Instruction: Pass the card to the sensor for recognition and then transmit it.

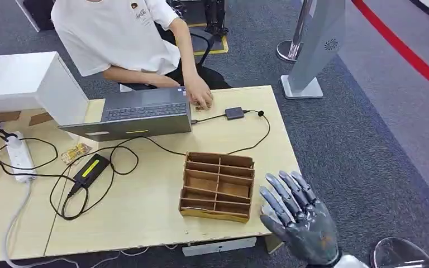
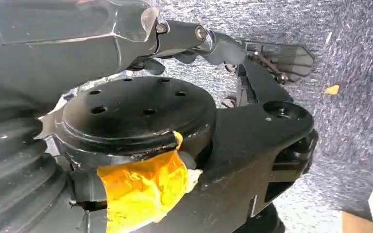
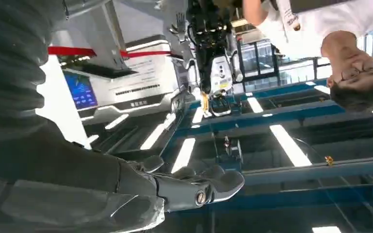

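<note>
Card: a small yellow patterned one lies on the table (image 1: 145,223) near the black adapter; another shows partly under the person's hand (image 1: 199,95) by the laptop (image 1: 139,114). Handling, as a judgement: a card is light, thin, stiff and slick, lies flat and is hard to lift off a surface; best taken by a free edge, pinched between thumb and finger, without bending. Sensor: probably the small dark box (image 1: 234,113) wired to the laptop, beyond the tray. Right hand (image 1: 296,215): raised off the table's near right corner, beside the tray, fingers straight and spread, holding nothing. Left hand: the left wrist camera faces carpet and the robot's own dark parts; whether its fingers are spread or curled cannot be told. Also present: power strip (image 1: 19,156), black adapter (image 1: 91,170) with looped cables, white box (image 1: 22,84).
</note>
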